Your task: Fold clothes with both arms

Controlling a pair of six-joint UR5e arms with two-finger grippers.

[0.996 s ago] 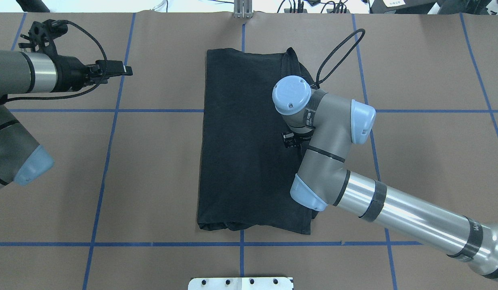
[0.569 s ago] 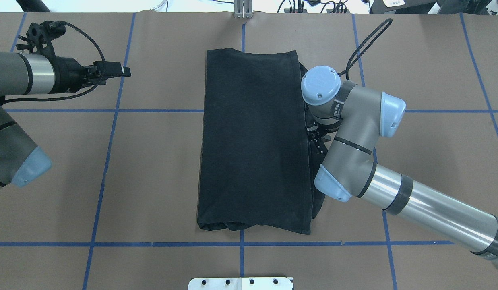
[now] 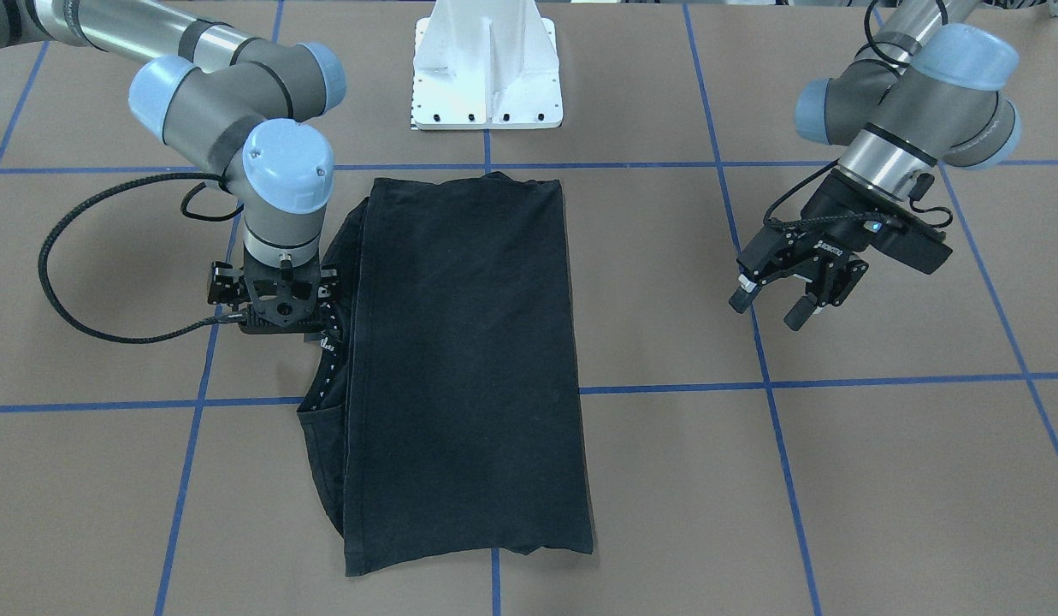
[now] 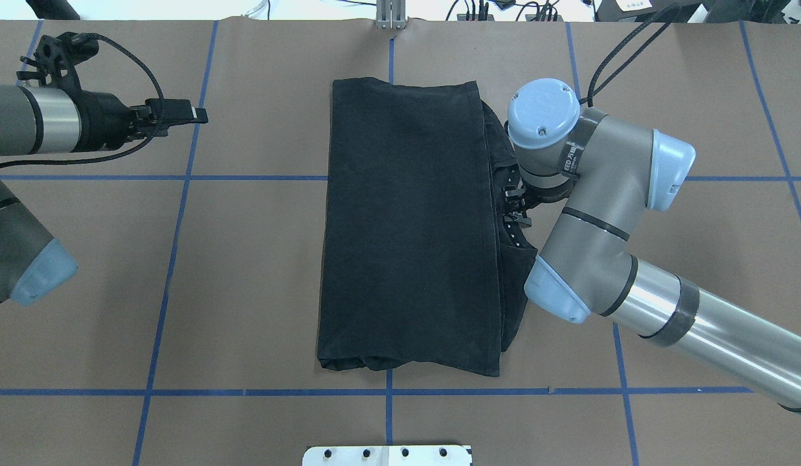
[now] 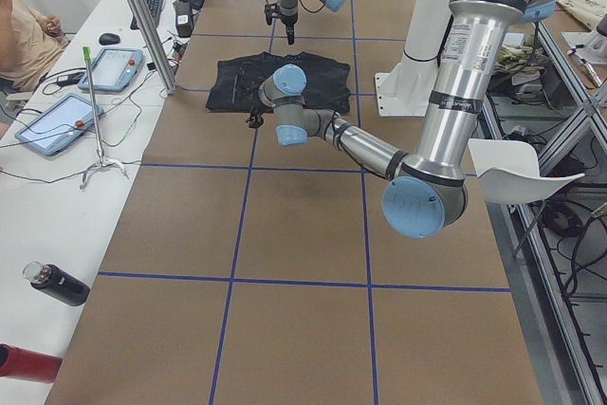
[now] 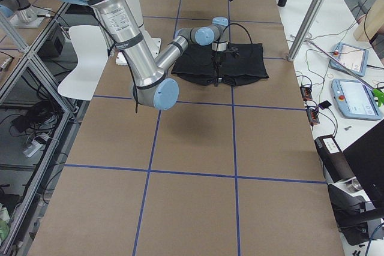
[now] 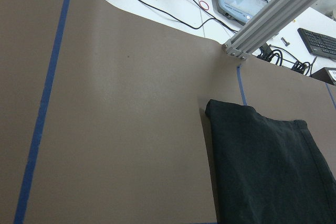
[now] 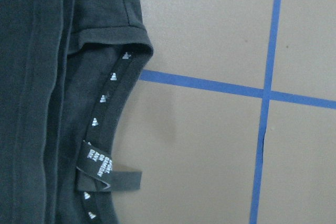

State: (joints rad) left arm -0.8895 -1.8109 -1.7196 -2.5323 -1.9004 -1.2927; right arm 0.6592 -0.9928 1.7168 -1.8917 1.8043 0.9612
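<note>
Fabric first — a black T-shirt (image 4: 406, 226) is lying flat at the middle of the brown paper-covered table (image 4: 245, 272), folded into one long panel with a plain black side facing up. We are seeing it sitting near the white pedestal base (image 3: 487, 68) and crossing one of the blue tape lines (image 4: 245, 177). Along the panel's edge on the robot's right side a lower layer is peeking out. With it comes the curved neckline (image 8: 100, 103), whose inner tape is carrying a row of small white marks. A small neck label (image 8: 100, 163) is sticking out from it onto the paper.

The right gripper (image 3: 280, 318) is pointing straight down at that neckline edge, its wrist hanging above the shirt's border. Its fingertips are mostly hiding beneath the wrist mount in both table views and lying outside its own camera's frame. Still, they are parted, and they are not touching the cloth.

The left gripper (image 3: 766, 310) is hovering well apart from the shirt, over bare paper on the robot's left side, close to a blue tape line — its two fingers (image 3: 739, 299) are standing spread with nothing between them. Its wrist camera is looking across the paper at one corner of the folded shirt.
</note>
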